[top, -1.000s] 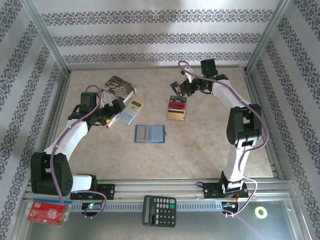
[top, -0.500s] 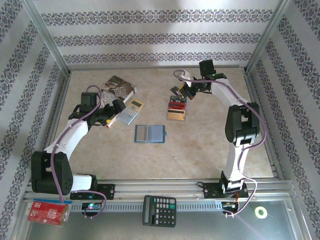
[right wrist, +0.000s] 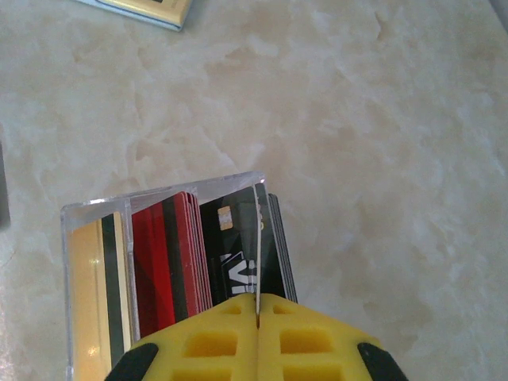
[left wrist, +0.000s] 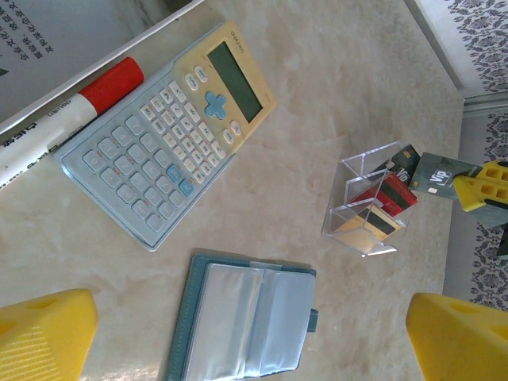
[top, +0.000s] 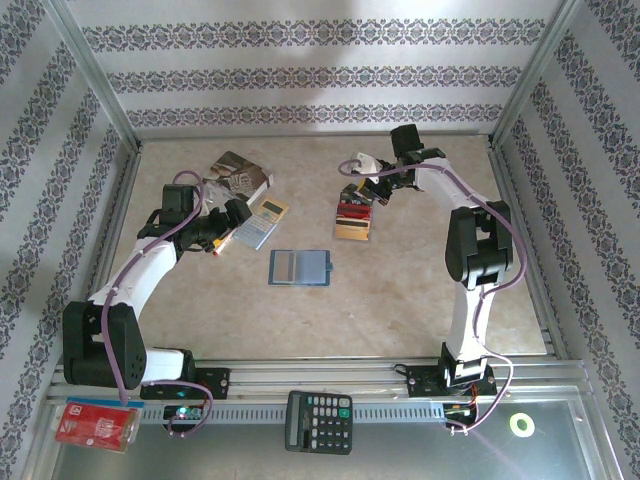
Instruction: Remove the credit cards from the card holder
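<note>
The card holder (top: 299,267) is a blue wallet lying open at mid-table, its pale sleeves (left wrist: 246,317) showing no cards. Red (right wrist: 171,254), black (right wrist: 230,246) and gold credit cards (right wrist: 95,286) stand sorted in a clear plastic box (top: 352,220). My right gripper (right wrist: 258,300) is shut on one black card (right wrist: 258,230), seen edge-on over the box's black stack. From the left wrist view that card (left wrist: 435,171) sticks out of the right gripper's yellow fingers (left wrist: 480,186). My left gripper (left wrist: 250,305) stands open above the table, left of the wallet.
A silver-gold pocket calculator (top: 258,222) and a red-capped marker (left wrist: 71,111) lie by the left gripper, with a booklet (top: 238,172) behind them. On the front rail sit a black calculator (top: 318,420), a red packet (top: 95,423) and a green ring (top: 520,424).
The right wrist has turned and come down a little above the clear box, still gripping the black card. The left arm has not moved.
</note>
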`<state>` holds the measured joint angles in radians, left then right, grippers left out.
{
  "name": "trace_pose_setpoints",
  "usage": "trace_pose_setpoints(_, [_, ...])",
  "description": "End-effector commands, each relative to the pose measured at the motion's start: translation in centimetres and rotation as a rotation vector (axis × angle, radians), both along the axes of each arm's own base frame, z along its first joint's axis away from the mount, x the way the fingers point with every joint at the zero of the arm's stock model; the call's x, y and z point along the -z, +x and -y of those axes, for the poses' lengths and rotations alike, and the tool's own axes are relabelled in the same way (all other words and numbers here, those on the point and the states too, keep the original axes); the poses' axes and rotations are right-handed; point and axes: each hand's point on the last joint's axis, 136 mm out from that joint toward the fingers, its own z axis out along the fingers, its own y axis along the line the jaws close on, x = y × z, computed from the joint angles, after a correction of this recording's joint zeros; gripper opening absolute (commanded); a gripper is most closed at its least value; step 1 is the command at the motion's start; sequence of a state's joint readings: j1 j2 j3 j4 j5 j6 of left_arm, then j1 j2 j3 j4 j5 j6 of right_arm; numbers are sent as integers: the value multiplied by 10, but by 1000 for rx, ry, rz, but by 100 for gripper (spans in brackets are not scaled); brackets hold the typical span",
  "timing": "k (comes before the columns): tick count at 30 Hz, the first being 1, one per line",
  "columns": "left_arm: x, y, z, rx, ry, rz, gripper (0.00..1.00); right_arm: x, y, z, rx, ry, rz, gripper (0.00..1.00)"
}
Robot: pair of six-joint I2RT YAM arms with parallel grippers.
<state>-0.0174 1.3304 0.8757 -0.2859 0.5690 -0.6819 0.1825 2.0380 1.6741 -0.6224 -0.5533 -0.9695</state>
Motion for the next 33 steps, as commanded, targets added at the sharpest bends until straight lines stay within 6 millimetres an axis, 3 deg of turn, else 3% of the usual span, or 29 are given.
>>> trace_pose_setpoints(1, [-12,0,-3,-3,1,24,100,5,0,-4,-48,-37,13,9])
trace_pose_setpoints(12, [-10,-3,-3,7,9,17,100,4,6,-10,-44,-60,27,23])
trace_pose_setpoints(18, [-9,-4,-3,4,8,14,100,-16,8,-18,-2,14,34,25])
trace_pose_setpoints(22, [-8,-4,-3,2,8,17,100,-44,16,-26,147,112,41,25])
trace_pose_setpoints(26, [-6,-3,0,-10,-14,17,100,-74,9,-51,305,246,36,27])
trace_pose_setpoints(29, [-6,-2,5,-11,-25,24,100,-80,0,-67,424,301,48,33])
trace_pose_setpoints(33, [-4,-4,10,-3,-24,17,100,-82,-30,-90,501,363,-100,39])
